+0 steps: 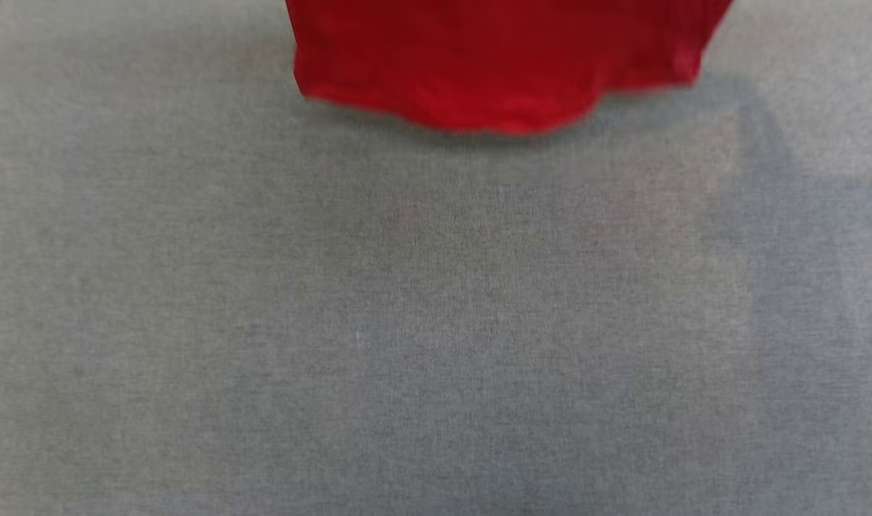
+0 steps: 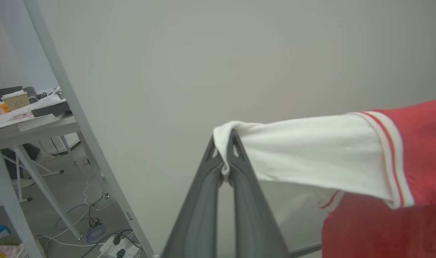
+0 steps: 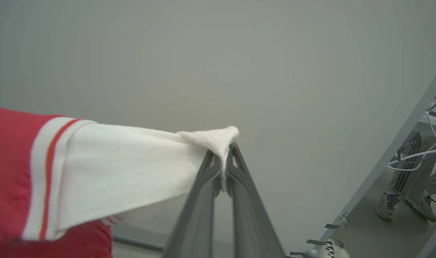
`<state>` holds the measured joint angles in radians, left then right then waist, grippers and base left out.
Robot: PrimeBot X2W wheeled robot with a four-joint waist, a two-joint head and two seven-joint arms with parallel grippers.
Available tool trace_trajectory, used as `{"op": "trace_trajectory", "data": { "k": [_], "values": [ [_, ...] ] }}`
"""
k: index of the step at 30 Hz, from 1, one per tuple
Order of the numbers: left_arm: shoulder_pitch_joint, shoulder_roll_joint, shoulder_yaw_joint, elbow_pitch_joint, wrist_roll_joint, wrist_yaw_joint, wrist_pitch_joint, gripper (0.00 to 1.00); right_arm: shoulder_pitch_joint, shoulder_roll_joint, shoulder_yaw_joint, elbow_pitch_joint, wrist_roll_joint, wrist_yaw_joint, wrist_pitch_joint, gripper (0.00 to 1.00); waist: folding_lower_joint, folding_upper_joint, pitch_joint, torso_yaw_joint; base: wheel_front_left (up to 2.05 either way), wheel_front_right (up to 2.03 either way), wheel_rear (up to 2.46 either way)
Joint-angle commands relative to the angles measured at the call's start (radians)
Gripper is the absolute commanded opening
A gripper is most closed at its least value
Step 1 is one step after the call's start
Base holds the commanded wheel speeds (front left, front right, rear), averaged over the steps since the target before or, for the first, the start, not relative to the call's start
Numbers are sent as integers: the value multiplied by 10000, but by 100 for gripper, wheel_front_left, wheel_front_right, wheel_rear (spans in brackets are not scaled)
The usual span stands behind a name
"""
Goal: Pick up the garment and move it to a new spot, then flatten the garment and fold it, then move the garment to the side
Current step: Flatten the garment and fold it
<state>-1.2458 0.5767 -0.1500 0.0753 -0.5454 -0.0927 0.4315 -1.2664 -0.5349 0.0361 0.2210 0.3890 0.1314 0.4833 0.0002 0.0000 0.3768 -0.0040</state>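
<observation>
The left claw (image 2: pixel 225 154) is pressed together on the tip of one white sleeve of the garment (image 2: pixel 422 154), and the sleeve stretches out taut from its fingers. Between the two arms the red body hangs. Its lower hem shows at the top of the head view, over the grey worktop (image 1: pixel 436 322); whether it touches cannot be told. The right claw (image 3: pixel 223 157) pinches the tip of the other white sleeve likewise.

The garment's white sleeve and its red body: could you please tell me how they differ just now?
The white sleeve is pinched in the shut left gripper and drawn out sideways; the red body hangs loose, ungripped. The sleeve is white, the body red. Both belong to one garment.
</observation>
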Motion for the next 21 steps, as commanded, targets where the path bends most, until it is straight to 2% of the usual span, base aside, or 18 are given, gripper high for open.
{"op": "trace_trajectory", "data": {
  "k": [1,4,11,16,21],
  "values": [
    [-607,16,-39,379,164,-43,-217,0,-502,55,66,313,-205,-7,-287,0,-2,0,1356,-204,0,0,0],
    [-1674,-86,-184,1203,397,-108,-665,0,-1461,221,94,1043,-560,-7,-911,0,-2,0,1824,-222,0,0,0],
    [-3444,-354,-505,3105,883,-243,-2463,0,-3138,767,-70,2769,-1527,-7,-2731,0,-2,0,2525,-152,0,0,0],
    [-3480,-522,-717,4094,816,-305,-3309,0,-3302,1023,3,3805,-1766,-7,-3604,0,-2,0,2674,6,0,0,0],
    [-2595,-697,-1048,4860,454,-352,-3769,0,-2599,1219,384,4575,-1604,-7,-4104,0,-2,0,2532,92,0,0,0]
  ]
}}
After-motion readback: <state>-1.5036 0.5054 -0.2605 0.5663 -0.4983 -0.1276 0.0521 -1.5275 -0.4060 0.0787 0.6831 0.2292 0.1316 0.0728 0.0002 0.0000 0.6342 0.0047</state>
